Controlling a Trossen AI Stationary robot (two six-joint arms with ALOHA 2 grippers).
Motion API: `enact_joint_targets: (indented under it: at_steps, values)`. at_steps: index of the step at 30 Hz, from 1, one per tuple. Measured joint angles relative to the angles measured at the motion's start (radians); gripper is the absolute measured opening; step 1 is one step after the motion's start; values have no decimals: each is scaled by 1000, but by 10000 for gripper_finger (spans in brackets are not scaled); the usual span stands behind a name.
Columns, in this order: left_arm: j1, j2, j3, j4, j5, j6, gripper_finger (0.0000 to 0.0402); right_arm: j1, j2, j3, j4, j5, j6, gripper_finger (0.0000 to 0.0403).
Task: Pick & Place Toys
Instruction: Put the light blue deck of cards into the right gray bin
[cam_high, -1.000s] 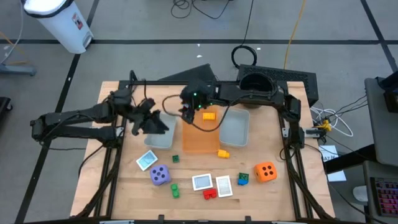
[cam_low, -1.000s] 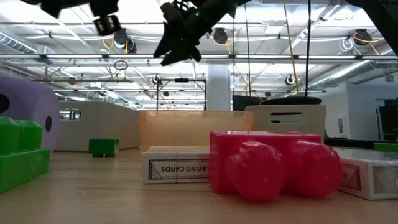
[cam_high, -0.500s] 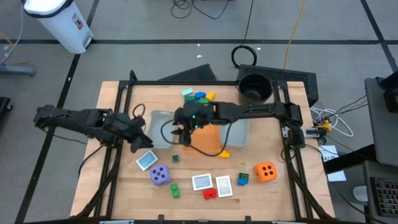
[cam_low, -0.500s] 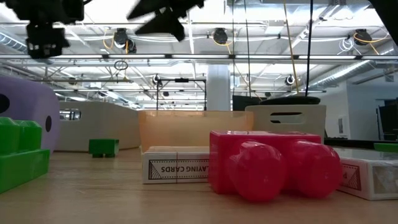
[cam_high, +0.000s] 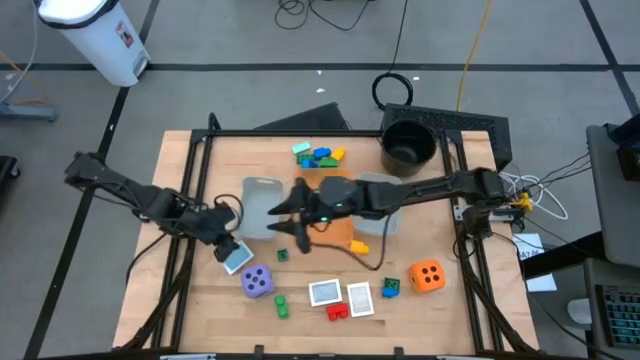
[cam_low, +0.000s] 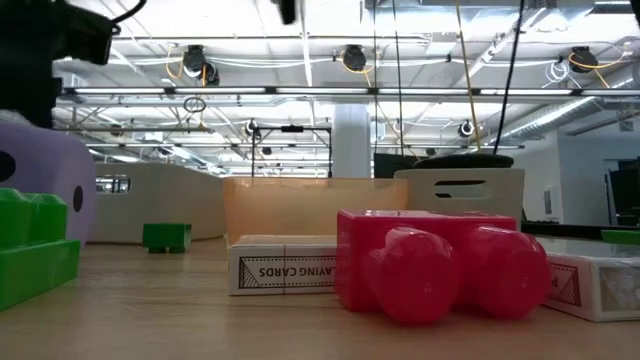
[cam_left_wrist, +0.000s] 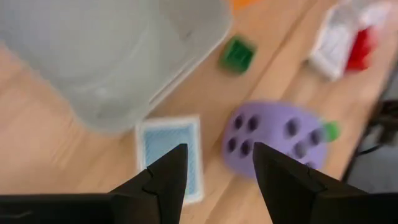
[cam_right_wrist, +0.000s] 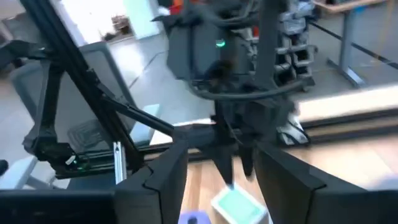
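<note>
toys: a blue-backed card (cam_high: 237, 258) lies on the table at seven o'clock from the grey tray (cam_high: 258, 207). left gripper (cam_high: 226, 241) hovers over it, fingers part-open, empty; approach step, lowering next. right gripper (cam_high: 283, 216) part-open, empty.

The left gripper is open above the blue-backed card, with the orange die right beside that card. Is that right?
Not quite. The die beside the blue-backed card is the purple die, as the left wrist view shows; the orange die sits far off, near the table's right side. The left gripper is indeed open above the card.
</note>
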Motion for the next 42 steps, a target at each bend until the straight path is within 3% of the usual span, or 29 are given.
enact_joint_targets:
  at_steps: [10,17,24,32,37,42]
  values:
    - [-79,192,0,-102,125,-31,186,11,-329,-546,373,230,166,169]
    - [-91,232,0,-101,171,-48,186,62,-512,-804,536,374,216,169]
    - [-82,229,0,-102,214,-37,186,117,-619,-882,545,387,230,169]
    - [-81,230,0,-101,268,-68,195,201,-635,-891,537,385,210,169]
    - [-81,230,0,-102,274,-140,243,236,-634,-891,506,385,208,169]
    - [-81,231,0,-101,189,-161,311,259,-634,-891,503,385,204,169]
